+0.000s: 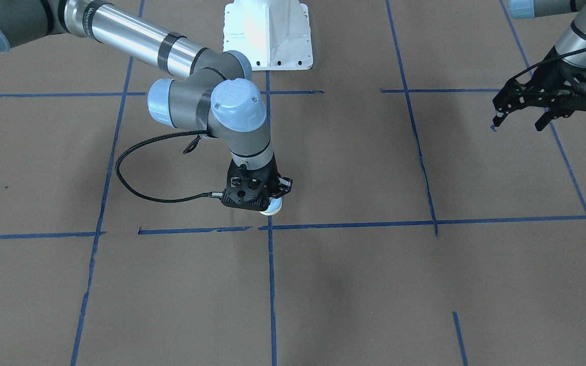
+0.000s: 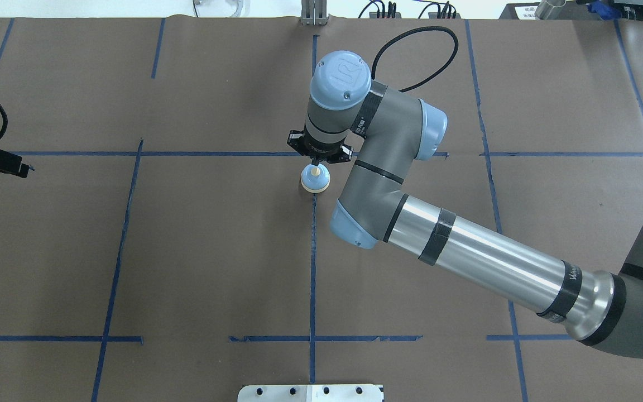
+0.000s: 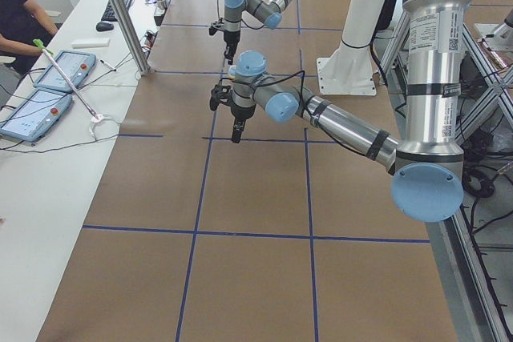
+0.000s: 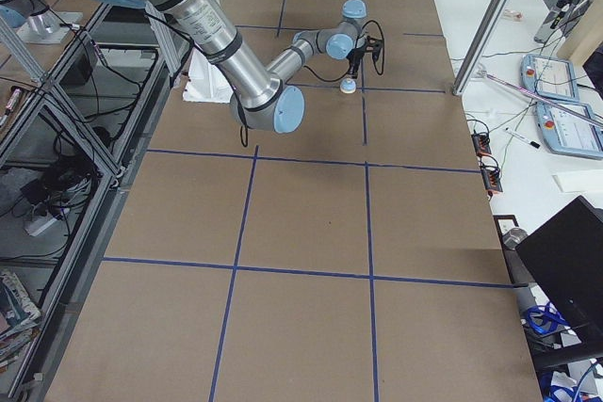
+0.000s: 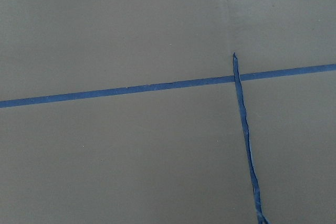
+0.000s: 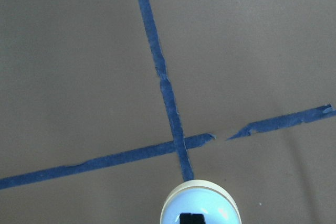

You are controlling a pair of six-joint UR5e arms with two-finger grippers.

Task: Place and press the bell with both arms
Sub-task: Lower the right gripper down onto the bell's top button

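The light-blue bell [image 2: 315, 180] with its cream rim stands on the brown paper by the crossing of two blue tape lines. It also shows in the front view [image 1: 272, 207] and at the bottom of the right wrist view [image 6: 199, 203]. My right gripper [image 2: 315, 163] points straight down over its cream button with the fingertips [image 6: 191, 217] shut together. I cannot tell whether they touch the button. My left gripper [image 1: 521, 123] hangs open and empty above the table, far to the side of the bell. The left wrist view shows only paper and tape.
The white pedestal base [image 1: 267, 35] is bolted at the robot's side of the table. Blue tape lines [image 1: 271, 284] divide the brown paper into squares. A side bench with tablets [image 3: 48, 90] and a person [image 3: 12, 14] runs along the far edge.
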